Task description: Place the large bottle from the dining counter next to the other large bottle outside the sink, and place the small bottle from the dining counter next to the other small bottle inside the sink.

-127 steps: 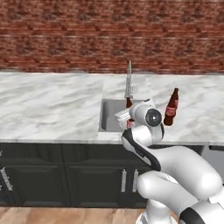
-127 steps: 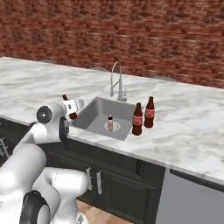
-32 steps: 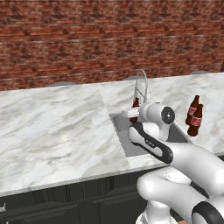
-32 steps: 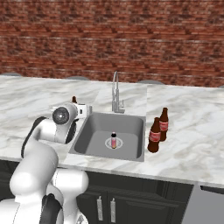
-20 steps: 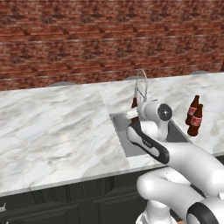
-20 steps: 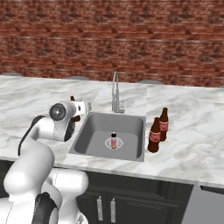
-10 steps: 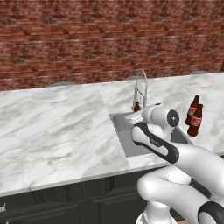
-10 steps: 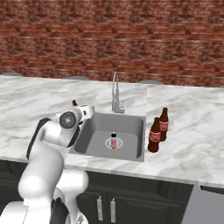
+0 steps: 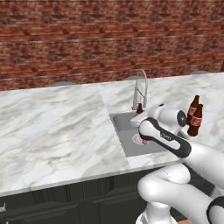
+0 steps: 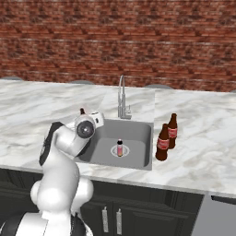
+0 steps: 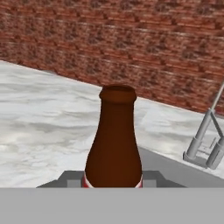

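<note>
The gripper (image 10: 90,120) holds the small bottle (image 11: 113,144) clamped upright over the sink's (image 10: 138,159) left edge; it should lower gently beside the other small bottle (image 10: 120,148) (standing mid-basin) without knocking it.

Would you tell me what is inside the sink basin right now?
A small bottle stands upright at the drain of the sink. The gripper holds another small bottle over the basin's left edge. The arm hides the near-left corner.
</note>
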